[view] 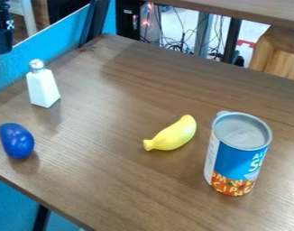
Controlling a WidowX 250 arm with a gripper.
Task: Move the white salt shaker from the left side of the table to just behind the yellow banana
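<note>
Gripper (1, 34) at upper L edge, can't tell if open, nearest white tapered shaker (43, 88) w/ grey top (36, 65)

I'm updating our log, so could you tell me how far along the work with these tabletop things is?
No finished step shows: the white shaker, blue egg-shaped object, yellow banana and can rest apart on the table. None is held. How much remains, I cannot tell.

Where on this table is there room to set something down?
Between the white shaker and the banana; also before the banana, between the blue toy and the can. It's tightest between banana and can.
</note>
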